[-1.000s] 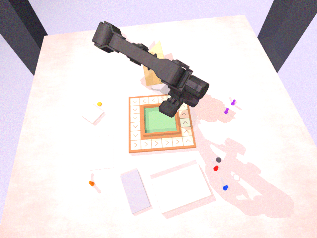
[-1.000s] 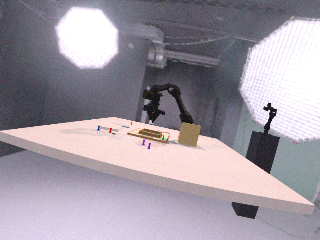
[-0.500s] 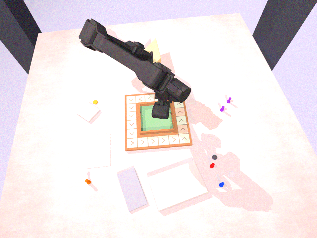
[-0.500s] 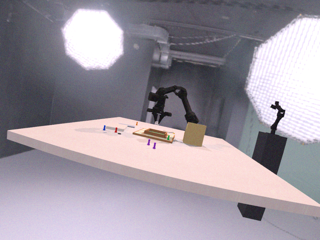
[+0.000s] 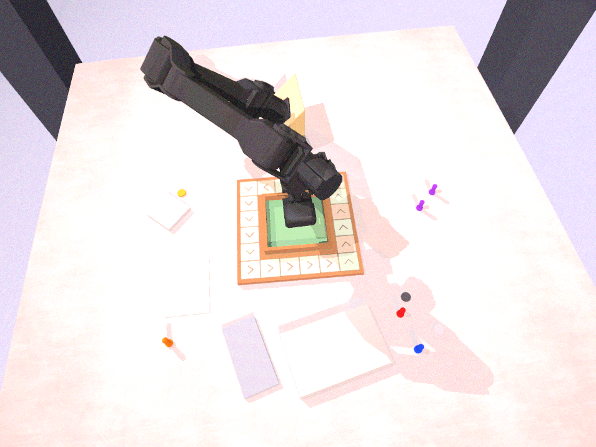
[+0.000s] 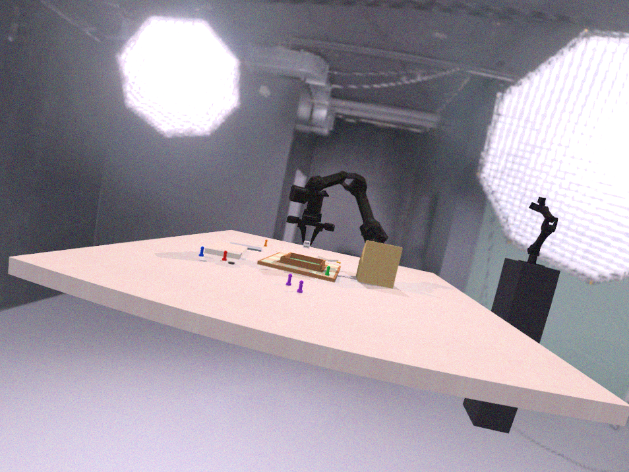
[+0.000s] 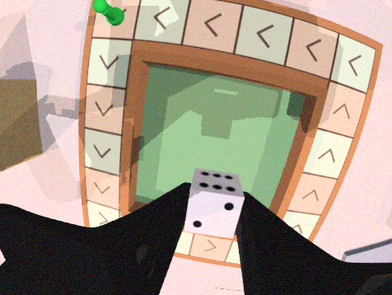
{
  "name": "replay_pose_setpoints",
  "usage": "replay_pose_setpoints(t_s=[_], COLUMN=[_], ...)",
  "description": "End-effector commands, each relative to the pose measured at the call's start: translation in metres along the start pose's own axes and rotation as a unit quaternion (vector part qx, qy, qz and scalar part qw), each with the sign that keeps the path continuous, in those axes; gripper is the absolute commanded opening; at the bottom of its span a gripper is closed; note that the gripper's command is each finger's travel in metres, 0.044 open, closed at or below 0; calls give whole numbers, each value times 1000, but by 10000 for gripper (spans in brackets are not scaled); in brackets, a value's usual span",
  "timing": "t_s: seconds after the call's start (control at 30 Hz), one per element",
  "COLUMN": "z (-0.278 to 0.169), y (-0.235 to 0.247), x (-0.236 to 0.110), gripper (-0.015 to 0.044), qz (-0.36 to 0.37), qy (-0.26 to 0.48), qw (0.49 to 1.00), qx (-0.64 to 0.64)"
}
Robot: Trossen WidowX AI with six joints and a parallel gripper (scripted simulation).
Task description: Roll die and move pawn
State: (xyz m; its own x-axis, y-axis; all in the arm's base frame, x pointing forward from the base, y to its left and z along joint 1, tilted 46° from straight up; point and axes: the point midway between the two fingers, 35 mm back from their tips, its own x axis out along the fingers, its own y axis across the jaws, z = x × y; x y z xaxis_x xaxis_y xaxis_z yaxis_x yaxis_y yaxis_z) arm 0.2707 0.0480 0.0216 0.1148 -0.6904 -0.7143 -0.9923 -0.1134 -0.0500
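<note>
My gripper [image 7: 213, 194] [image 5: 299, 215] [image 6: 308, 243] is shut on the white die [image 7: 215, 200] and holds it above the near edge of the green dice tray [image 7: 219, 63] [image 5: 262, 226]. The die's upper face shows two pips and its side face six. The tray sits in the middle of the orange board [image 5: 298, 278] [image 7: 315, 50] [image 6: 274, 265], which has a ring of arrow squares. The green pawn [image 7: 109, 13] [image 6: 328, 270] stands on a corner square of the ring. In the top view the arm hides the pawn and the die.
A tan box [image 5: 294, 103] [image 6: 378, 264] stands behind the board near the arm's base. Two purple pawns [image 5: 420, 205] [image 6: 294, 283] lie right of the board. Red [image 5: 400, 312], blue [image 5: 418, 348] and orange [image 5: 167, 341] pawns, a black disc [image 5: 405, 296] and flat white and grey pads [image 5: 337, 351] lie in front, and a yellow disc lies left of the board.
</note>
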Motion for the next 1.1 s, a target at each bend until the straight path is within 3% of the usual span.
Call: replay_pose_setpoints(t_s=[0.0, 0.4, 0.77, 0.9, 1.07], z=[-2, 3, 4, 2, -25], y=[5, 13, 11, 10, 0], x=[4, 14, 15, 13, -27], gripper=[0, 0, 0, 0, 0], qz=[17, 57, 11, -1, -1], qy=[-30, -221, -386, -404, -405], qw=[999, 974, 923, 915, 914], qx=[-3, -5, -4, -4, -4])
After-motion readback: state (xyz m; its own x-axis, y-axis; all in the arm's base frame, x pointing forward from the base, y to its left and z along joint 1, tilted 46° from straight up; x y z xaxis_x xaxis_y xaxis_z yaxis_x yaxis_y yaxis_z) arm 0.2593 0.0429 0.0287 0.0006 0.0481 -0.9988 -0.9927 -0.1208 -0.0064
